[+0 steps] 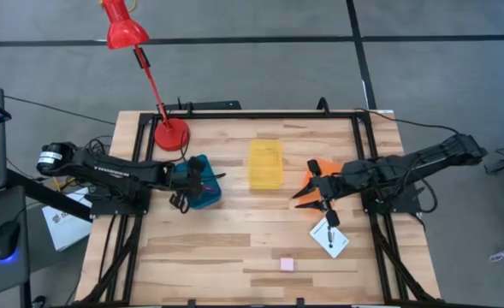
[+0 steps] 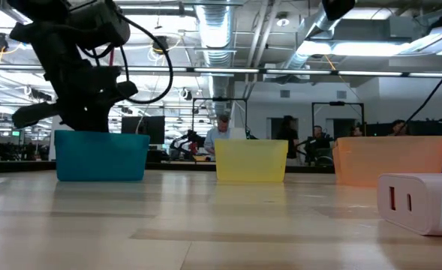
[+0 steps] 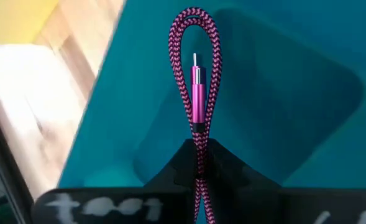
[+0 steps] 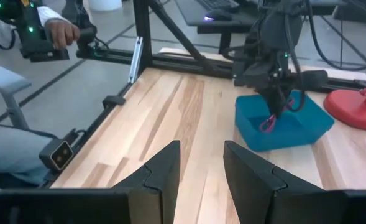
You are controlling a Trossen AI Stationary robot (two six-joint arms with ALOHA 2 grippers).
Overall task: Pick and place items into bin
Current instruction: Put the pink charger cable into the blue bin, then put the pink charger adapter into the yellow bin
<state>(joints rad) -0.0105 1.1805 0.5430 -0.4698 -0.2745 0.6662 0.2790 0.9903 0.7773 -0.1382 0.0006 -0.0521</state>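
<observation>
The left tool [image 1: 186, 190] is seen left of centre in the high view, hanging over the blue bin [image 1: 205, 193], and it is clamped together on the cord [image 3: 197, 93]. In the left wrist view the magenta-and-black braided cord is pinched at the lower middle of the frame, its loop and metal-tipped plug standing out towards the teal floor of the bin. From the right wrist view the same cord [image 4: 268, 122] is caught at the upper right, dangling as a small loop below the bin's rim — whether it touches the inside cannot be told.

The right tool [image 1: 305, 193] is held right of centre in the high view, fingers [image 4: 251, 168] apart and nothing between them, beside the orange bin [image 1: 323, 168].

The white card [image 1: 329, 236] with a dark mark is lying on the bench [image 1: 234, 248] at the lower right, just below the right tool. The pink cube [image 1: 287, 264] is found near the bottom centre — well apart from both tools. The yellow bin [image 1: 265, 163] is placed between the two arms.
</observation>
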